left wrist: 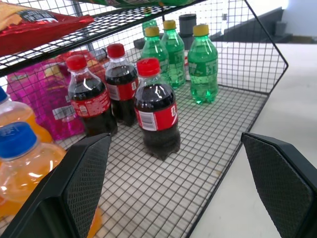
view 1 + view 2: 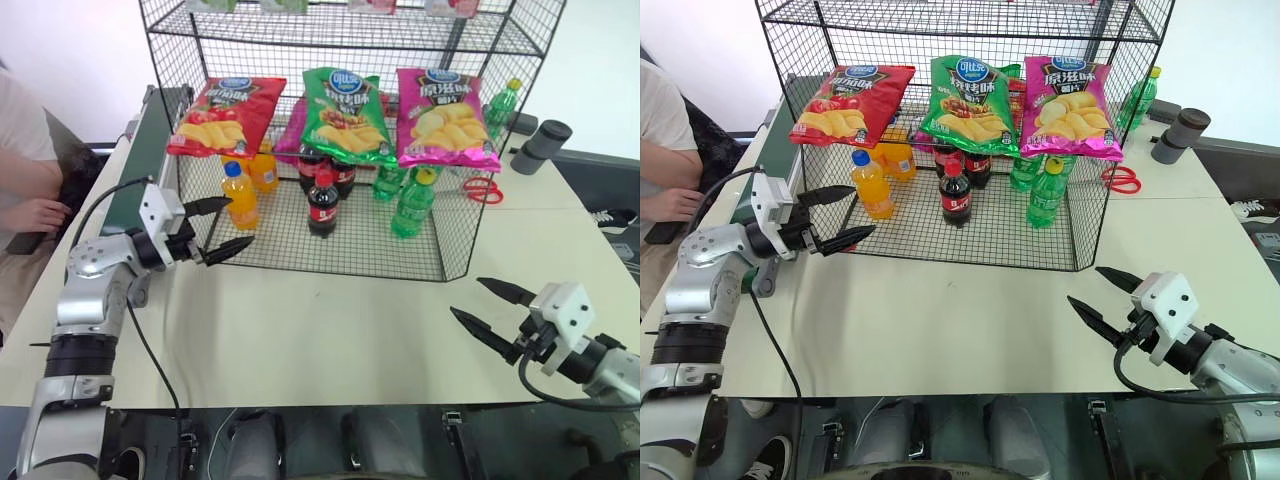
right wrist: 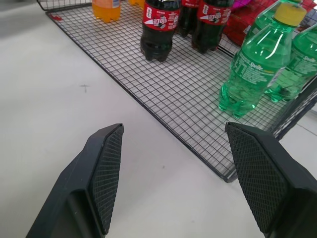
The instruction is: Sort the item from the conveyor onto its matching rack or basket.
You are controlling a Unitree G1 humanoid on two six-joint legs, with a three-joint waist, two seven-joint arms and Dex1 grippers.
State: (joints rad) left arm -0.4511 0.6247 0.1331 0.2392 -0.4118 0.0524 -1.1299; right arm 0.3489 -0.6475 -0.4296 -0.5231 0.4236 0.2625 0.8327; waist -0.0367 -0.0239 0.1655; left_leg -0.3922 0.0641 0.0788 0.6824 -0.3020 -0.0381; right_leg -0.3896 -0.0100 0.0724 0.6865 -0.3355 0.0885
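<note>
Now I see green crisp bag [image 2: 347, 117] on rack [image 2: 480, 190] shelf; left gripper [image 2: 224, 227] and right gripper [image 2: 491, 311] both empty, jaws apart.

Left gripper [image 2: 222, 227]: raised, level, pointing inward, fingers spread wide, empty. Right gripper [image 2: 487, 308]: lower, angled inward, fingers parted, empty.

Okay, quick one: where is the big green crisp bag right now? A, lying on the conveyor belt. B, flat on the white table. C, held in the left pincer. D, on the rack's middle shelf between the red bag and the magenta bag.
D: the green crisp bag lies on the rack shelf, with the red bag on one side and the magenta bag on the other; both pincers are open and empty.
</note>
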